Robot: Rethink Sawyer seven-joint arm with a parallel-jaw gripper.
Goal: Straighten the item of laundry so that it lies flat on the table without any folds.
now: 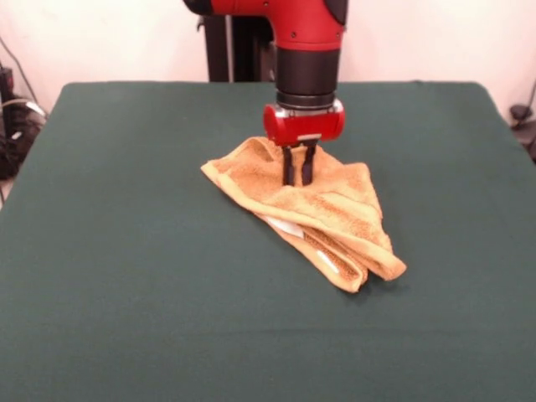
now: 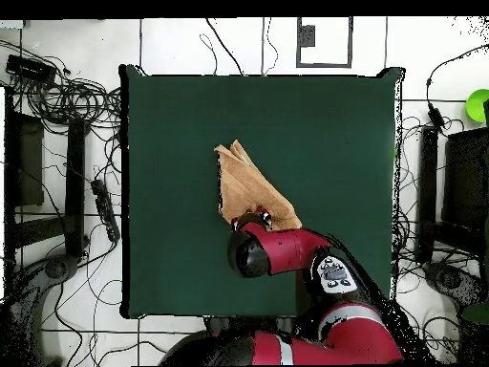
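The orange-tan towel (image 1: 335,218) lies folded over on itself in a rough triangle near the middle of the dark green table (image 1: 126,251). Its layered edges point toward the camera, and a white tag (image 1: 285,226) shows under the top layer. My gripper (image 1: 298,174) comes straight down onto the towel's far part, its two black fingers a little apart at the cloth and not yet closed on it. In the overhead view the towel (image 2: 244,186) is a folded wedge on the table (image 2: 325,134), and the arm's wrist (image 2: 250,256) covers its near corner and hides the fingers.
The robot's pedestal (image 1: 230,42) stands behind the table's far edge. Cables and dark boxes (image 2: 57,105) lie on the floor around the table, and a green object (image 2: 478,103) sits at the right. Green surface surrounds the towel on all sides.
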